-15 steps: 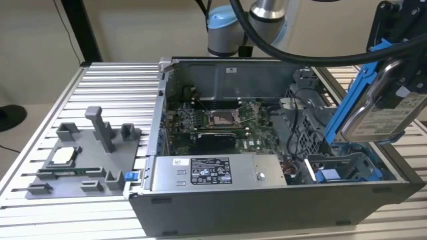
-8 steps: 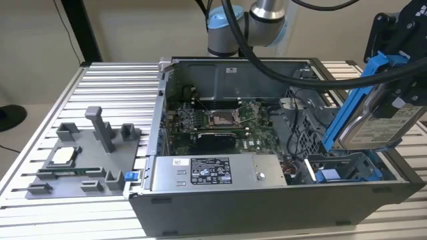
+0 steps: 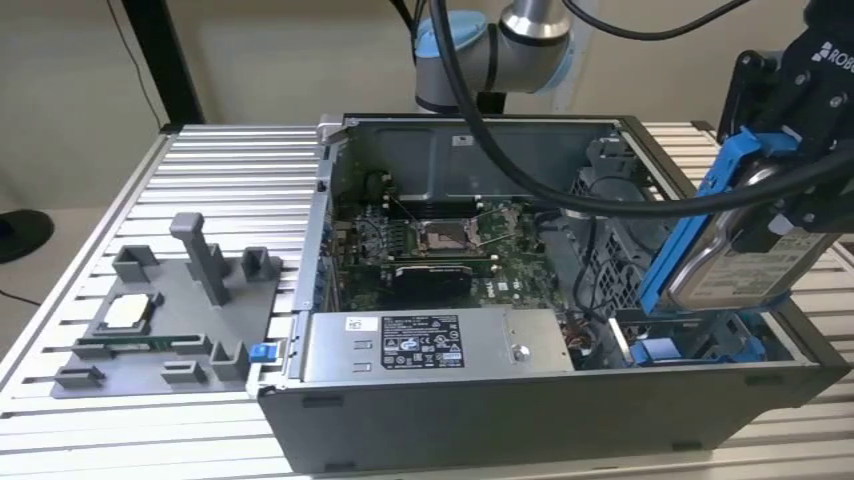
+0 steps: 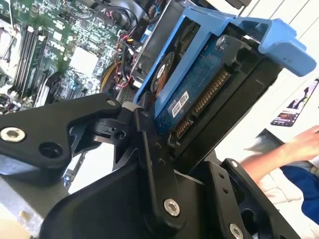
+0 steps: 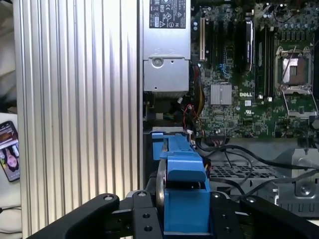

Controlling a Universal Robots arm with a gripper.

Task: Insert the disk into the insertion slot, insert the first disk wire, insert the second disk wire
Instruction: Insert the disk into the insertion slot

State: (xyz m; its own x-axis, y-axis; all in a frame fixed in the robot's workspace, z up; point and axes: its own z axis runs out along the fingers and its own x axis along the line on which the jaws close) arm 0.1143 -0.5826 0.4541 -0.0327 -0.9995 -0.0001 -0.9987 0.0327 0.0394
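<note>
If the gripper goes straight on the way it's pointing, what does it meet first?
Probably the insertion slot, which lies just below the disk that the gripper holds, though depth is unclear.

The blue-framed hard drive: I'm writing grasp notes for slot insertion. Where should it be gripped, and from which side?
Probably across its two broad flat faces, coming from the connector end. The silver-grey hard drive in a bright blue plastic frame is a thin slab; the black claw pinching it that way leaves the far end free.
</note>
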